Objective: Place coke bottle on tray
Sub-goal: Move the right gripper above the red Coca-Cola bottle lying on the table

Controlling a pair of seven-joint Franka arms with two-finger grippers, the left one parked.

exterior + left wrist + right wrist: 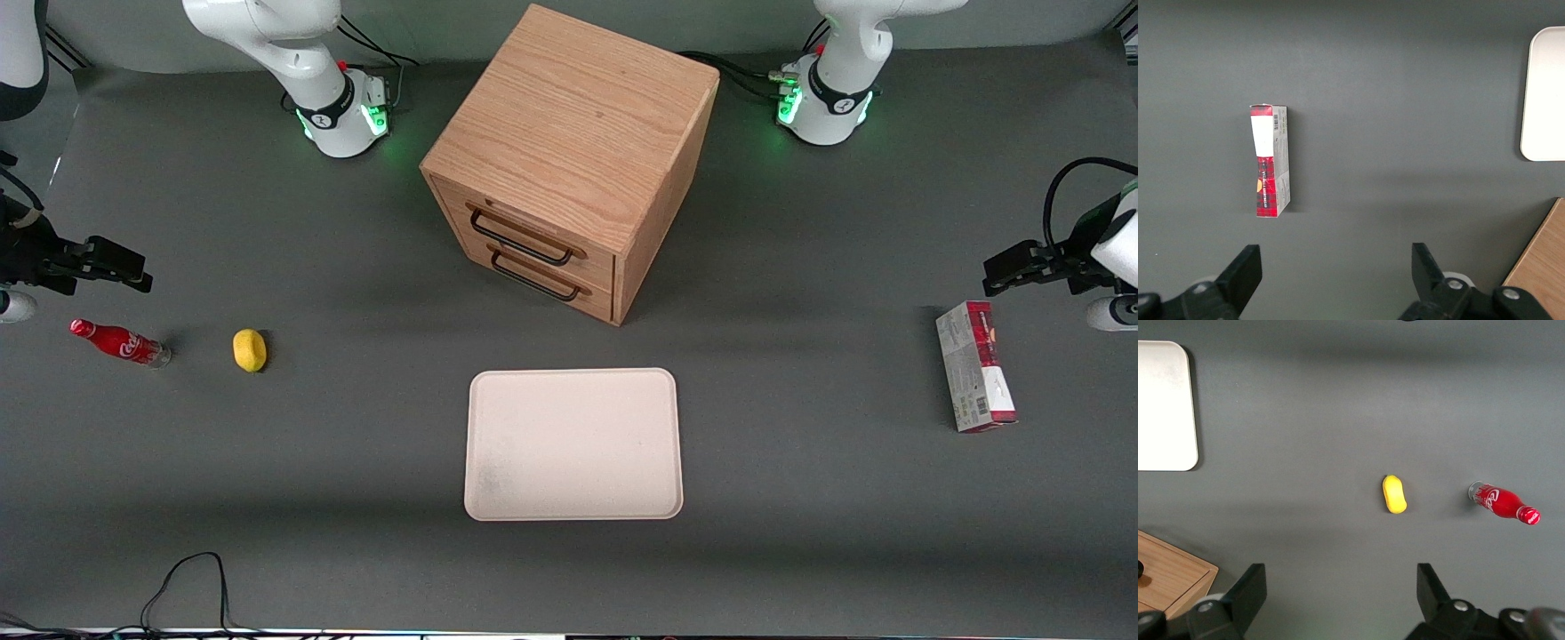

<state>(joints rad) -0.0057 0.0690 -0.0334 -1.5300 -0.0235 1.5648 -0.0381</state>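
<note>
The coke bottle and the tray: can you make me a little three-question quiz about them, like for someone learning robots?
1. True or false: the coke bottle is lying on the tray.
2. Which thing lies between the coke bottle and the tray? A) a yellow lemon-like thing B) a red-and-white carton C) a wooden drawer cabinet
3. Fill in: the working arm's hand is open and hangs above the table near the ____, holding nothing.

Key:
1. False. It lies on its side on the bare table, toward the working arm's end.
2. A.
3. Coke bottle.
</note>
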